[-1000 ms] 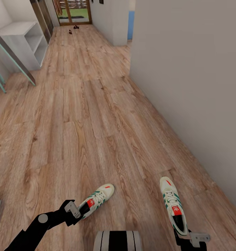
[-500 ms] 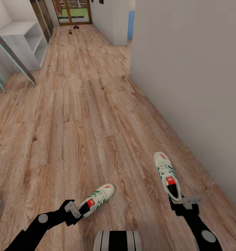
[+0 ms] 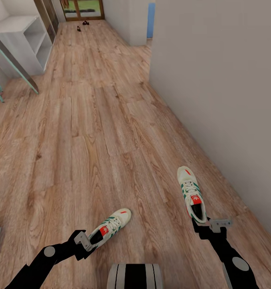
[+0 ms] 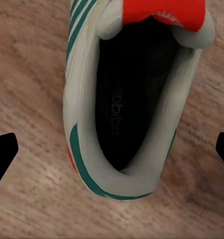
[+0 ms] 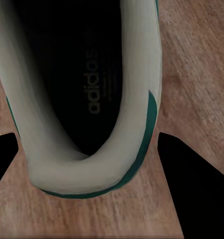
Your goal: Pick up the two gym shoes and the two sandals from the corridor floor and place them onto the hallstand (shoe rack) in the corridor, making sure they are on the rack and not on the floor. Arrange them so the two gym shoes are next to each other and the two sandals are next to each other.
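A: Head view, starting at the left: left gripper point(image 3: 85, 240) hovering right behind the heel of the left shoe point(image 3: 111, 226). Lying flat on the floor point(image 3: 91, 140), toe pointing away and angling to the right.

B: Jaws gripping yet?

A: Not gripping. Standing wide apart in the left wrist view, one finger out on each side, heel sitting between them with bare floor showing on both sides. Long axis running straight away from the jaws, so probably needing only a short push forward before closing across the heel.

B: Moving on to the right?

A: Right gripper point(image 3: 203, 224) sitting at the heel of the right shoe point(image 3: 190, 192), near the wall, toe pointing up the corridor and leaning slightly left. In the right wrist view, both fingers pressing against the heel collar, so seemingly clamping it. Hard telling whether resting on the floor or lifting off it.

B: Nearer arm for each?

A: Each arm already lining up with its own shoe, no crossing needed.

B: And the sandals point(image 3: 81, 26)?

A: Lying far off at the corridor's end, looking like two small dark specks, well apart from both grippers.
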